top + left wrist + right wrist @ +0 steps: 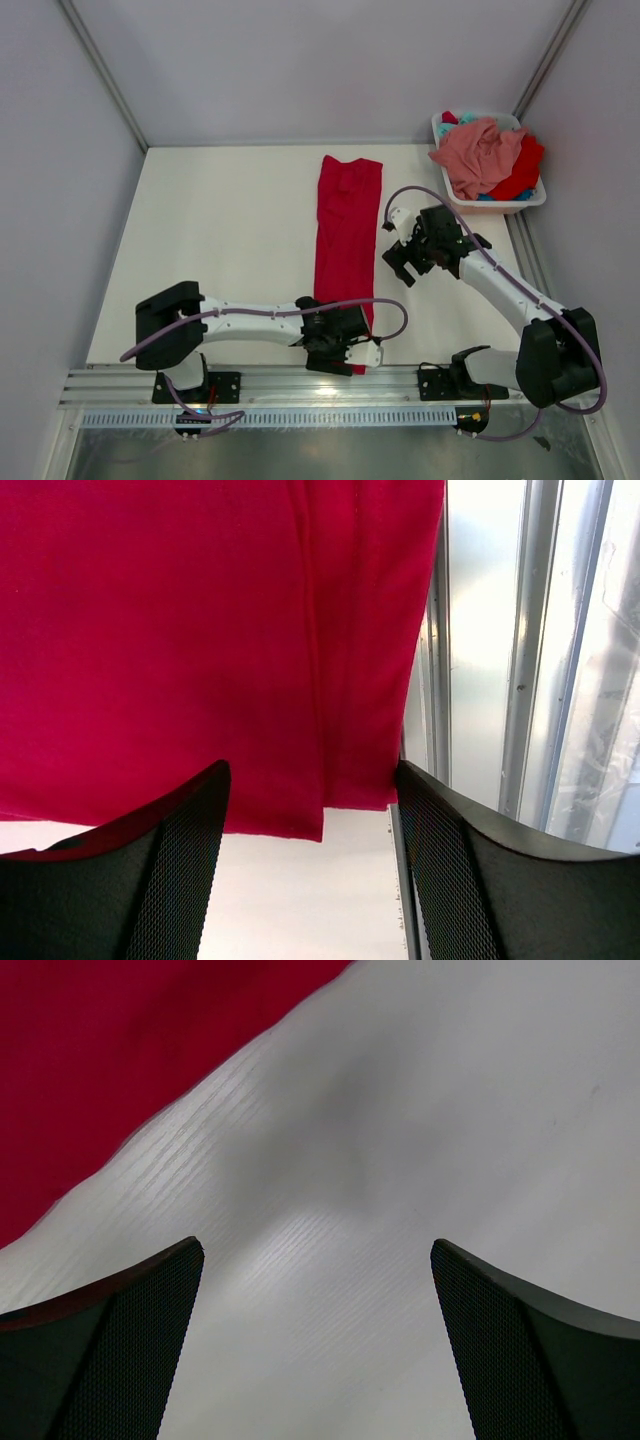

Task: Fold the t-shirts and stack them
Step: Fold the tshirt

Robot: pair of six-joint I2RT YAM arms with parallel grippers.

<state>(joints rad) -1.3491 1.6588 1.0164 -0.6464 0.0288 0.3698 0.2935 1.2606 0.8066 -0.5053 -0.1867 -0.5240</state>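
Observation:
A bright red t-shirt lies on the table folded into a long narrow strip running from far to near. My left gripper sits at its near end, low over the table. In the left wrist view the left gripper is open and empty, with the red shirt's hem just ahead of the fingertips. My right gripper hovers just right of the strip's middle. In the right wrist view the right gripper is open over bare table, the red shirt at upper left. Salmon pink, red and teal shirts lie in a basket.
The white plastic basket stands at the far right corner of the table. A metal rail runs along the table's near edge, also seen in the left wrist view. Grey walls enclose the table on three sides.

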